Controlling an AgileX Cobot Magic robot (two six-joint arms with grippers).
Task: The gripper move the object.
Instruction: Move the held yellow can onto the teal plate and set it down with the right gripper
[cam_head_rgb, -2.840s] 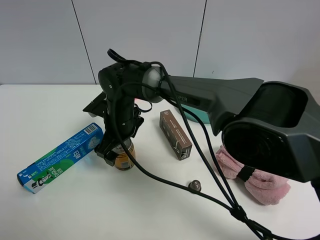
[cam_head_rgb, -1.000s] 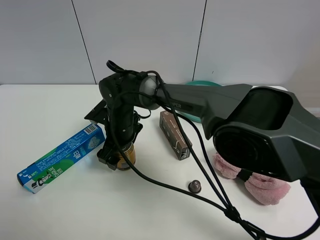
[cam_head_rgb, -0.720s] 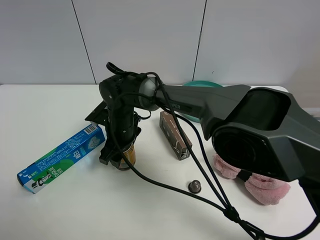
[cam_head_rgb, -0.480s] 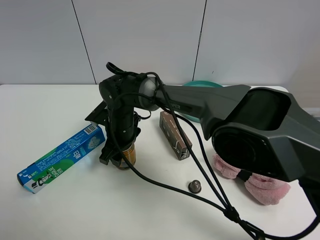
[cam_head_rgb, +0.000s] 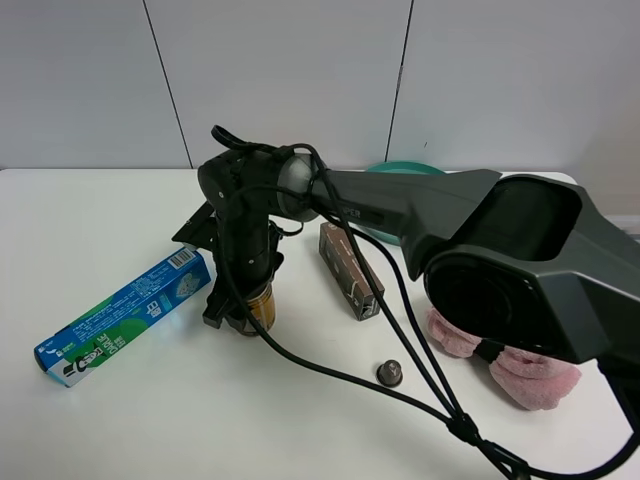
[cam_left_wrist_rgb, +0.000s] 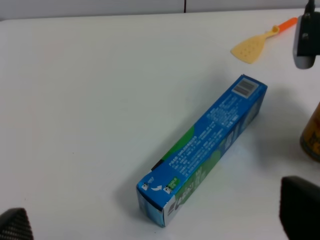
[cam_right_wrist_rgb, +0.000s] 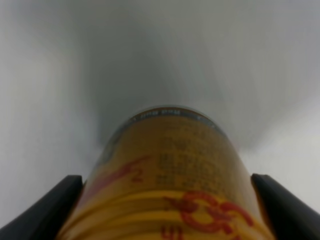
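Note:
The golden-orange can (cam_head_rgb: 261, 306) stands upright on the white table (cam_head_rgb: 90, 220), left of centre in the high view. The right gripper (cam_head_rgb: 243, 311), at the end of the large dark arm that reaches across from the right, comes down over the can with its black jaws on either side. In the right wrist view the can (cam_right_wrist_rgb: 170, 165) fills the space between the two fingers (cam_right_wrist_rgb: 47, 212), which press its sides. The can's edge also shows in the left wrist view (cam_left_wrist_rgb: 312, 135). The left gripper (cam_left_wrist_rgb: 156, 222) is open and empty, and out of the high view.
A blue-green toothpaste box (cam_head_rgb: 120, 315) lies just left of the can. A brown box (cam_head_rgb: 350, 268) lies to its right, with a small dark capsule (cam_head_rgb: 388, 372) nearer the front. A pink cloth (cam_head_rgb: 500, 360), a teal bowl (cam_head_rgb: 400, 168), black cables (cam_head_rgb: 420, 395) and an orange spatula (cam_left_wrist_rgb: 260, 42) are also there.
The right arm has settled lower around the can. The can has shifted a little to the right. The other objects have not moved.

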